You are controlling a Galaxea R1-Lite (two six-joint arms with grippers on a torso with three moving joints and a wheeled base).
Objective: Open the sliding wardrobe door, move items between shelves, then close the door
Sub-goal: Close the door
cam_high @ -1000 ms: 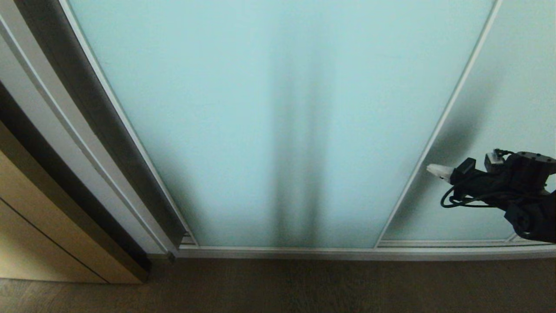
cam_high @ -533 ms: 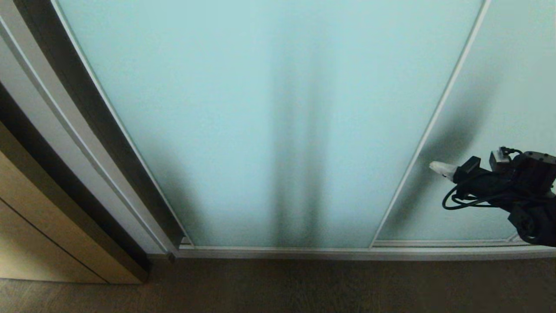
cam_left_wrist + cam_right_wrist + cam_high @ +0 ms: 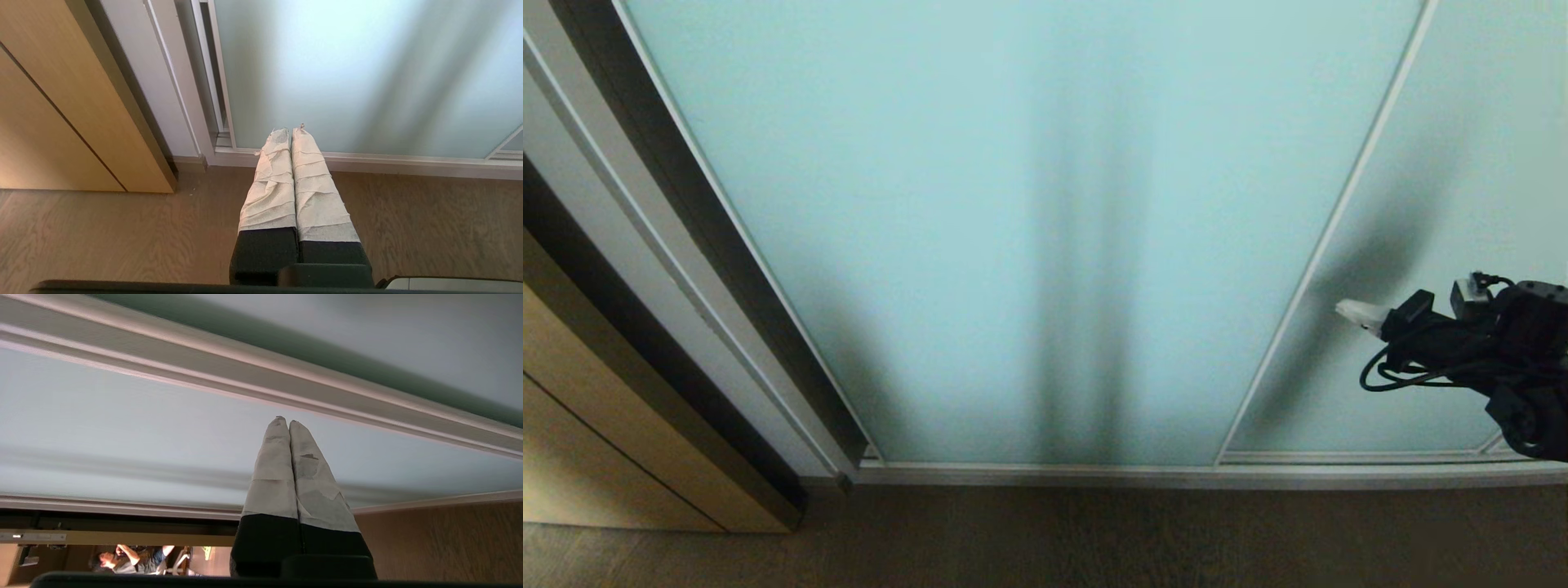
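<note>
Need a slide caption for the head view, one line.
Right pincer, shut, raised in front of the closed sliding wardrobe door, just right of its right frame edge, above the floor.

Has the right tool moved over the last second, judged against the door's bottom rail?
Yes. The right tool, shut, has risen slightly away from the white-silver bottom rail and edged right.
</note>
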